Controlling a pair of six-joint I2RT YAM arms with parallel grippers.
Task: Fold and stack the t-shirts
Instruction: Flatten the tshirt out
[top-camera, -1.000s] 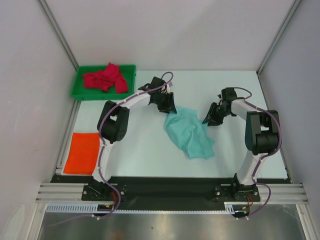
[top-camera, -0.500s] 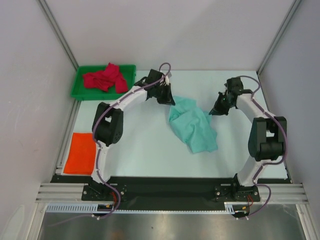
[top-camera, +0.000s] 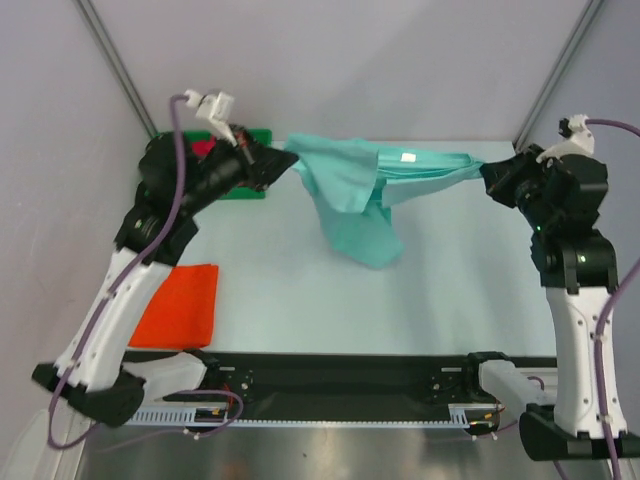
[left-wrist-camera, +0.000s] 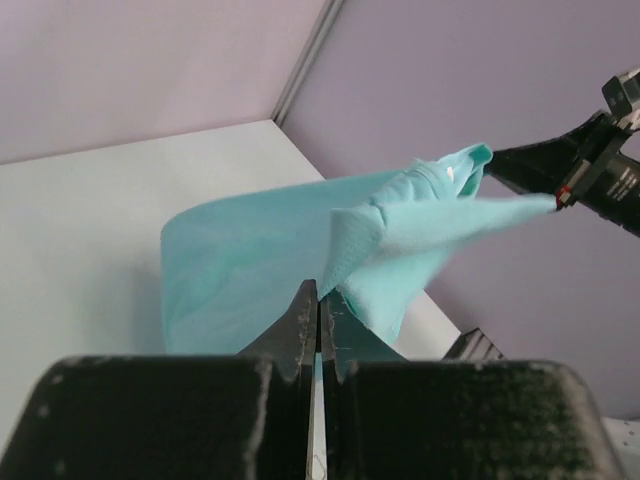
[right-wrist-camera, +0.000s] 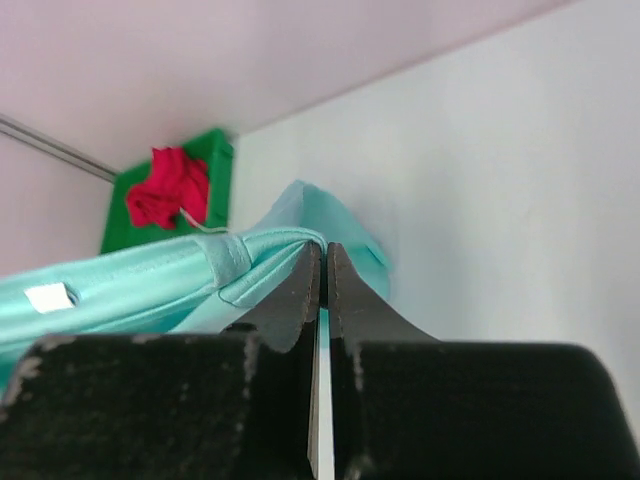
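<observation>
White arms (top-camera: 112, 308), black joints (top-camera: 572, 262), purple cables (top-camera: 177, 140)

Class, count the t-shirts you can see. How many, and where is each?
3. The mint green t-shirt hangs stretched in the air, centre; the orange t-shirt lies folded near left; the red t-shirt sits bunched in the green tray, far left, partly hidden from above.

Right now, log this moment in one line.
left pincer: shut on mint green cloth t-shirt | right pincer: shut on same t-shirt | t-shirt: stretched between both, sagging
</observation>
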